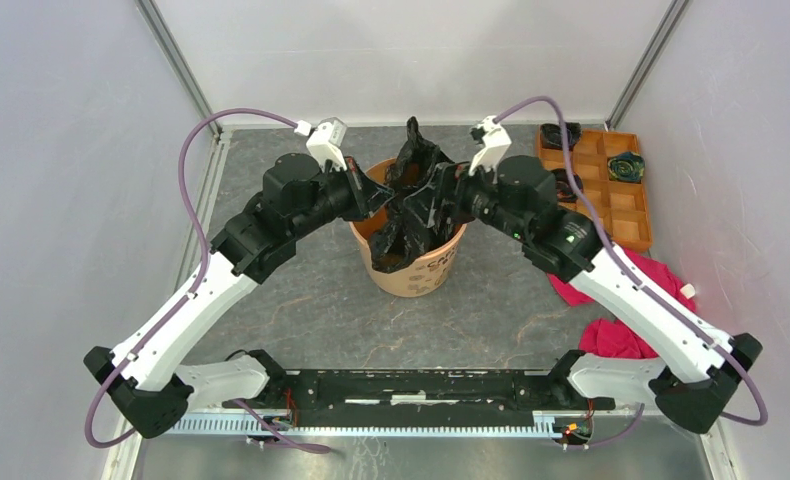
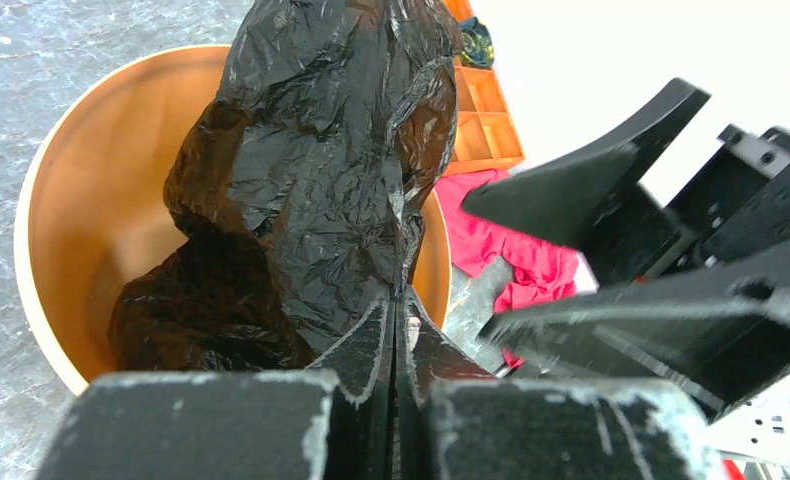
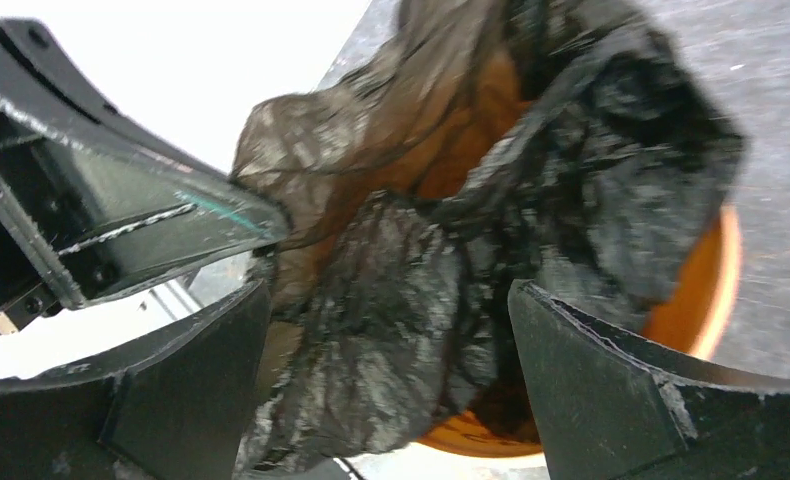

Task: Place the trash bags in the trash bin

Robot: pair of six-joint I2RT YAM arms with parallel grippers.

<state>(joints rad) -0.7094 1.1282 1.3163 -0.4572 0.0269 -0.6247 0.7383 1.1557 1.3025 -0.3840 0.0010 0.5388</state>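
The orange trash bin [image 1: 423,268] stands mid-table. The black crinkled trash bag [image 1: 411,160] hangs partly inside it, and its top rises in a peak above the rim. My left gripper [image 1: 379,193] is over the bin, just left of its middle. In the left wrist view it [image 2: 401,300] is shut, pinching an edge of the bag [image 2: 321,150] above the bin [image 2: 61,200]. My right gripper [image 1: 433,197] is over the bin, just right of its middle. In the right wrist view it [image 3: 391,350] is wide open, with the bag [image 3: 471,250] between its fingers [image 3: 591,390] over the bin [image 3: 716,280].
An orange-brown compartment tray [image 1: 611,205] at the back right holds small black rolls [image 1: 626,165]. A pink-red cloth [image 1: 631,300] lies under my right arm. White walls close in the left, back and right sides.
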